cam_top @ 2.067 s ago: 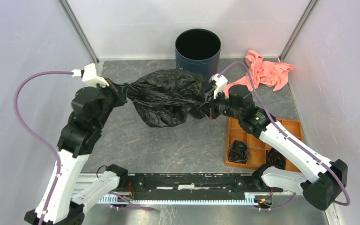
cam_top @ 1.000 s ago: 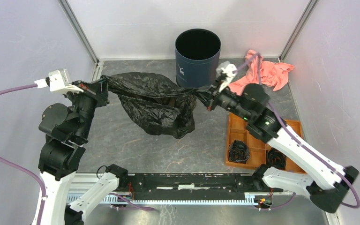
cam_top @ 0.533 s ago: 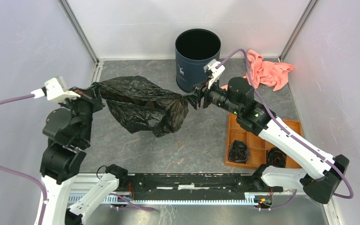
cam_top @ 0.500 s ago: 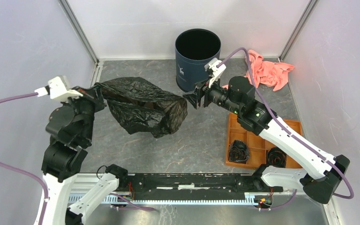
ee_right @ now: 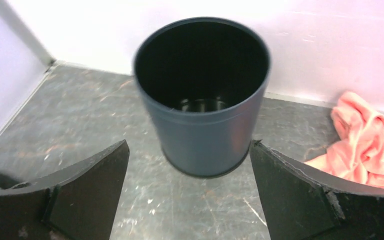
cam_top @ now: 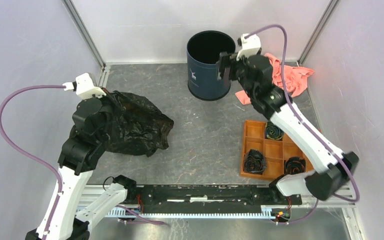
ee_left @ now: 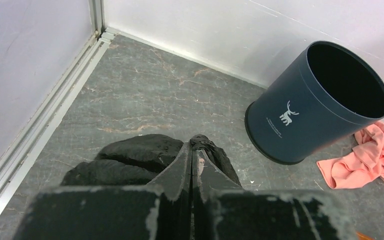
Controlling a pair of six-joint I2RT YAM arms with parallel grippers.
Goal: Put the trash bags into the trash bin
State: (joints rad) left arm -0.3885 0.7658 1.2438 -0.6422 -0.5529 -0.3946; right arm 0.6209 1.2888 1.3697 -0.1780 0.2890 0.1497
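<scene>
The trash bag (cam_top: 136, 128) hangs as a crumpled, glossy black bundle above the left side of the grey marbled table (cam_top: 205, 137), close to the left edge and about midway between the near and far edges. One gathered fold of it is pinched in the left gripper (ee_left: 192, 150), whose 2 fingers (ee_left: 179, 175) are pressed flat together on the film; the rest of the bag hangs below in the air. The trash bin (cam_top: 206, 76) stands upright at the middle of the far edge, its white deer logo facing the left arm, its mouth open upward, well apart from the bag with bare table between them. The right gripper (ee_right: 188, 146) hangs above the table just on the near-right side of the bin, level with its rim in the overhead view. Its jaws are spread wide with nothing between them, and the wrist camera looks past both fingers straight at the bin's wall and dark interior. A salmon-pink cloth (cam_top: 294, 78) is bunched in the far right corner, just beside the bin. An orange compartment tray (cam_top: 254, 133) sits along the right edge toward the near side, holding 3 small black rolls (cam_top: 255, 161) in separate compartments, 1 in a far compartment and 2 in the near row.
</scene>
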